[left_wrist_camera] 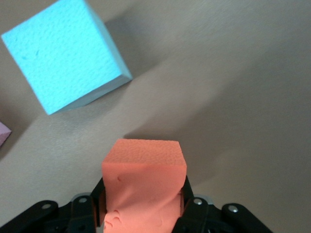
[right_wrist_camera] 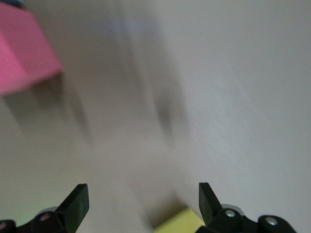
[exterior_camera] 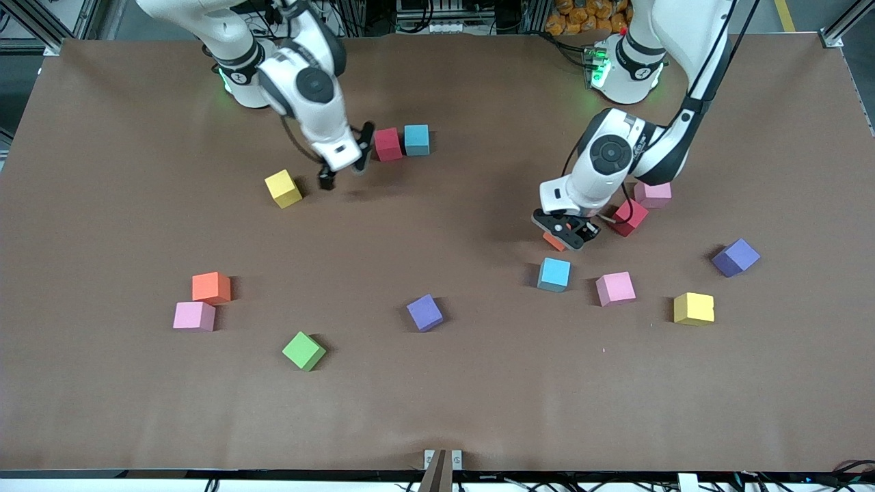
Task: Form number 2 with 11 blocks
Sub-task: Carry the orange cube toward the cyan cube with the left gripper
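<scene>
My worktop (exterior_camera: pixel 437 410) is covered edge to edge in a matte brown sheet, evenly lit, with soft shadows. Its edge nearest the front camera carries a small metal bracket (exterior_camera: pixel 443 459) at mid-length. Along the edge where my bases stand I note aluminium framing (exterior_camera: pixel 839 31), dark cabling (exterior_camera: pixel 567 46) and a heap of orange objects (exterior_camera: pixel 588 15). Grey floor shows at one corner.

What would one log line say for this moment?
left tool: closing on orange block beside light blue block | right tool: open, between yellow block and red block
</scene>
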`<action>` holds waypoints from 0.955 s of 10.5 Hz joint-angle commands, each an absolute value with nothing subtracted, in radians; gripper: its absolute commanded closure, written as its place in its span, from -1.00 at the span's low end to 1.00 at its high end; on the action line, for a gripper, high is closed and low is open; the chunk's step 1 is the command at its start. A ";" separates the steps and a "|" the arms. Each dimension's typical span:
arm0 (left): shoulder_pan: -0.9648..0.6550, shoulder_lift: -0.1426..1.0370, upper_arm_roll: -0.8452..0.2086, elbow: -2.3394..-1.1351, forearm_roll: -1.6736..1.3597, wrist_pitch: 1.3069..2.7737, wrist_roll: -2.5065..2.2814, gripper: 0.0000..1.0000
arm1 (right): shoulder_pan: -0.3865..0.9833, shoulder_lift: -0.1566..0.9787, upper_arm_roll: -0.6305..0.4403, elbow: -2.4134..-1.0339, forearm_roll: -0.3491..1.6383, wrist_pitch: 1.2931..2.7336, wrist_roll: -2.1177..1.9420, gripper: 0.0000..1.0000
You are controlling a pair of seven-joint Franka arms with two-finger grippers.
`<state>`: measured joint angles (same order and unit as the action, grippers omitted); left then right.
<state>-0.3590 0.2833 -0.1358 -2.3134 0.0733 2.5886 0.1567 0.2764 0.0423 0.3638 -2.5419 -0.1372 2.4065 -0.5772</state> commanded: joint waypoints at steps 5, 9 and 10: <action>-0.367 0.184 -0.377 -2.316 0.061 2.465 -0.116 1.00 | 0.232 -0.008 0.042 -2.346 0.114 2.020 -0.868 -1.00; -0.468 0.207 -0.455 -2.316 0.061 2.465 -0.310 1.00 | 0.226 0.037 -0.164 -2.190 0.113 1.991 -0.847 -1.00; -0.471 0.212 -0.486 -2.318 0.061 2.465 -0.336 1.00 | 0.183 0.063 -0.167 -2.122 0.115 1.936 -0.804 -1.00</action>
<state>-0.4595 0.2121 -0.4571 -2.3125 0.0733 2.4722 -0.2972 0.2206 0.0109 -0.1607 -2.2301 0.0961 2.0099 -0.8473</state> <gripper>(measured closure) 0.454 0.000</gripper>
